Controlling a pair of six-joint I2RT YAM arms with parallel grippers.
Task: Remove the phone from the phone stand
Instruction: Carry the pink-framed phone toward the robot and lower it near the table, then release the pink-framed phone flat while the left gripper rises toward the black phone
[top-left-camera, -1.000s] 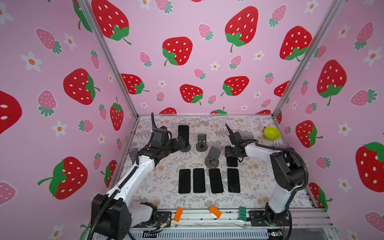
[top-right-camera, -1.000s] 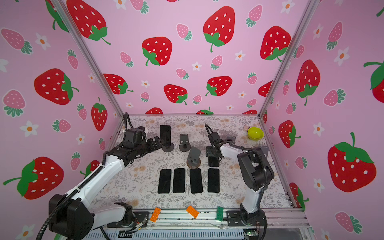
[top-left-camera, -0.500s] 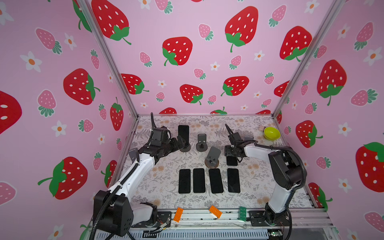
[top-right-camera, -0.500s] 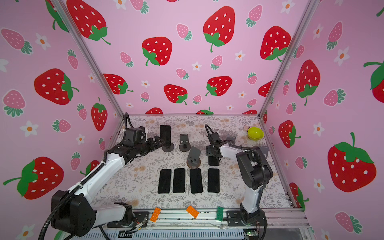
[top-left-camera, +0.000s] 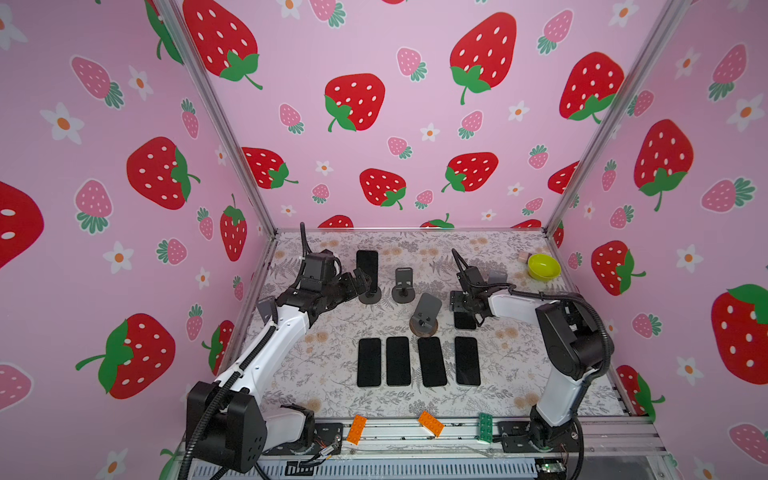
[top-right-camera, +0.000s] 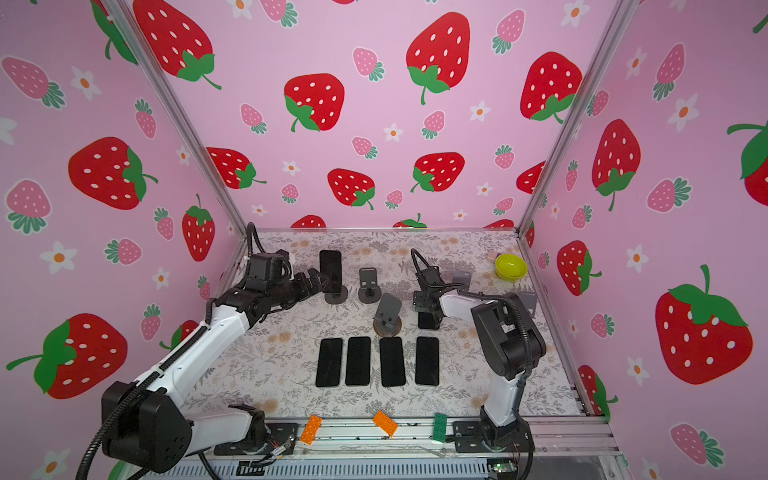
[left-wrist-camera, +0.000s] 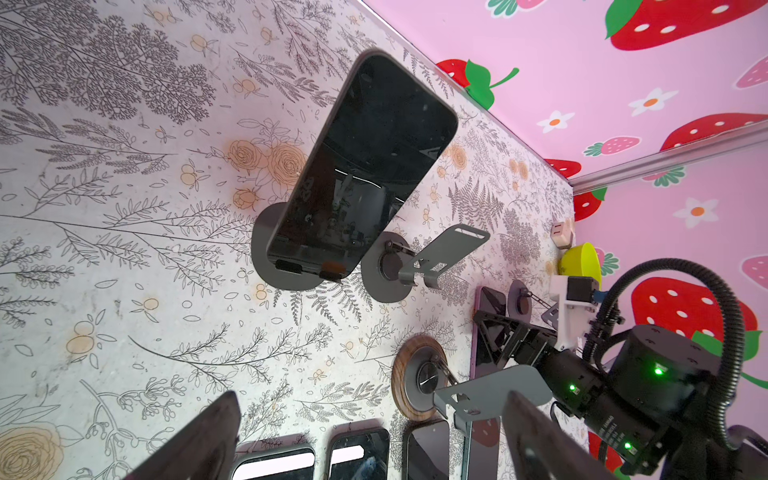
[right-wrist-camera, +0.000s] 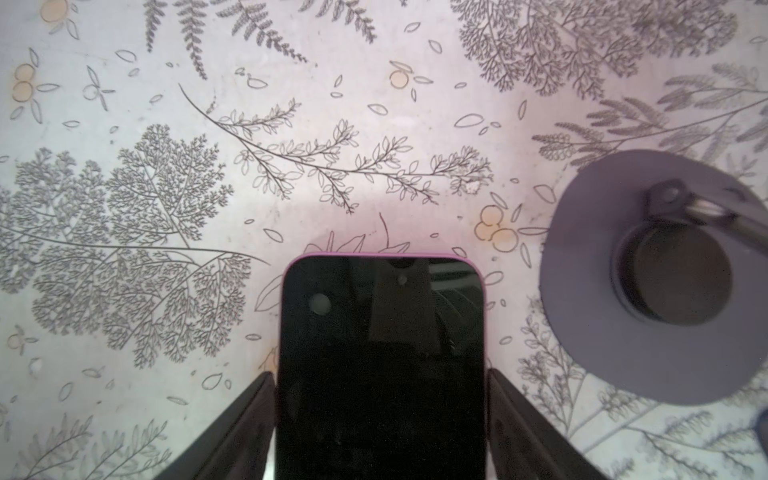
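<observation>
Phone (top-left-camera: 367, 266) sits upright on its stand (top-left-camera: 370, 296) at the back left of the table (top-left-camera: 328, 353). My left claw (top-left-camera: 360, 281) is spread wide right next to it. My right claw (right-wrist-camera: 380, 386) straddles a pink-edged phone (right-wrist-camera: 380, 332) lying flat on the table, fingers (right-wrist-camera: 245, 415) hugging its sides. Honestly can't tell if they're pinching it or just beside it.

Both top views overlook the whole table (top-left-camera: 320, 361); wrist views sit close.
</observation>
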